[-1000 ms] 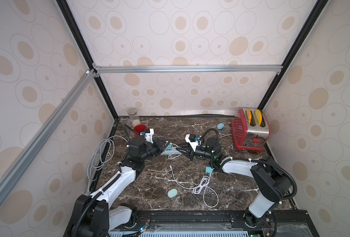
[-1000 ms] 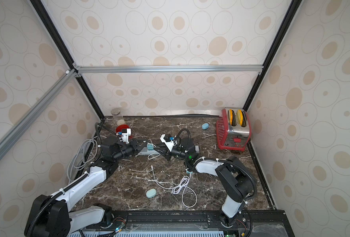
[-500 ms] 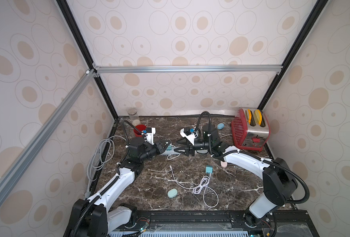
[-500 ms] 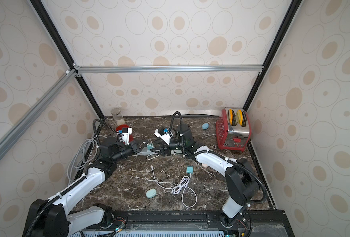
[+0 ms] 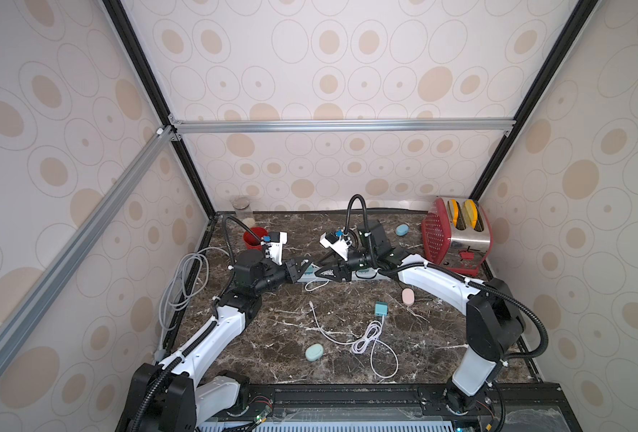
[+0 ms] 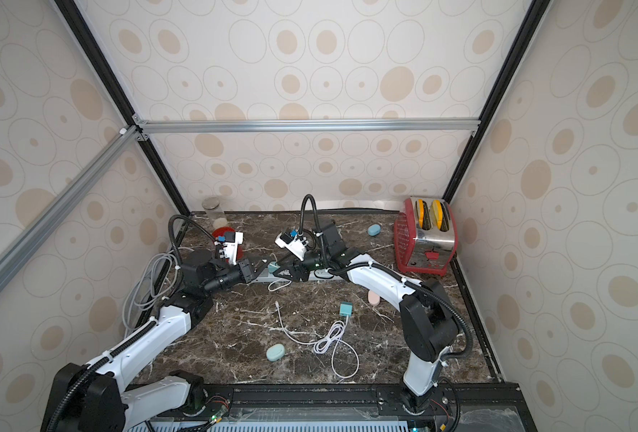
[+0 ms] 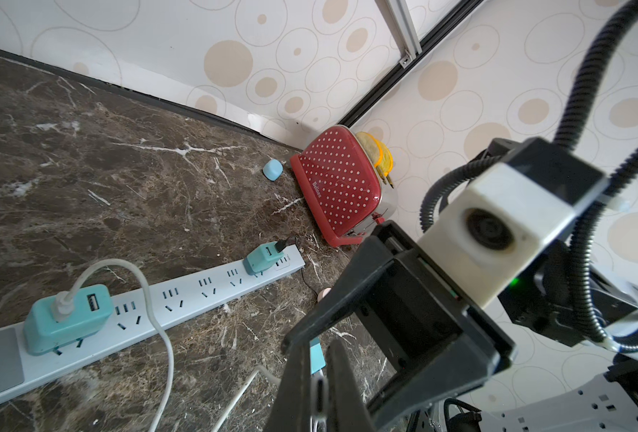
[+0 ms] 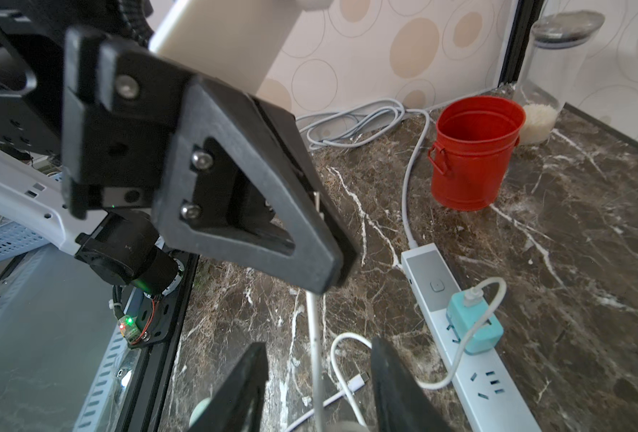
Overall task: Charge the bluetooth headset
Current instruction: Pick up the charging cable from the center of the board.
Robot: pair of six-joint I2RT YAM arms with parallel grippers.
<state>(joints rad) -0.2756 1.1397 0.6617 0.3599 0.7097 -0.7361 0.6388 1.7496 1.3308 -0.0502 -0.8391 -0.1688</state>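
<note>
My left gripper (image 5: 304, 266) (image 6: 268, 262) hovers over the power strip (image 5: 366, 275), shut on the white plug (image 7: 319, 392) of a white cable (image 8: 315, 336). That cable hangs to the marble and runs to the teal charger (image 7: 66, 318) (image 8: 474, 325) plugged into the strip. My right gripper (image 5: 319, 272) (image 8: 317, 389) faces it tip to tip, open, with the hanging cable between its fingers (image 8: 242, 385) but not pinched. A teal headset case (image 5: 314, 352) lies near the front, a pink one (image 5: 408, 296) by my right arm, a blue one (image 5: 402, 230) at the back. Neither gripper touches them.
A loose teal charger (image 5: 381, 309) with a coiled white cable (image 5: 364, 336) lies mid-table. A second charger (image 7: 265, 258) with a black lead sits at the strip's end. A red toaster (image 5: 455, 235) stands back right; a red bucket (image 5: 253, 237) and glass jar (image 5: 243, 209) back left.
My right arm has shifted back at the wrist and forearm, its gripper staying nearly tip to tip with the left one. The left gripper has stayed shut and almost still.
</note>
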